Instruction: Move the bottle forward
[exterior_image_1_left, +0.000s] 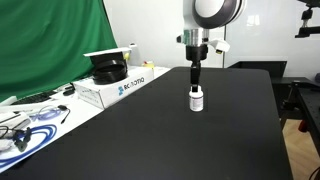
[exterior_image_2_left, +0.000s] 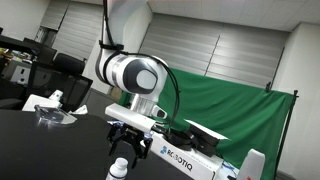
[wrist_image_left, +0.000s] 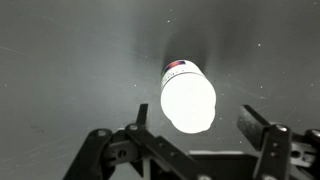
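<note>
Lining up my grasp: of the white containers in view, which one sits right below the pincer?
The small white bottle, standing upright directly under the open pincer; the bigger white Robotiq box sits well off to the side.

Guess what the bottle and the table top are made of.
The bottle is probably plastic: smooth white, with a bright sheen in the wrist view. The table is matte black and shows hardly any reflection; it could be laminate or a mat, cannot tell.
</note>
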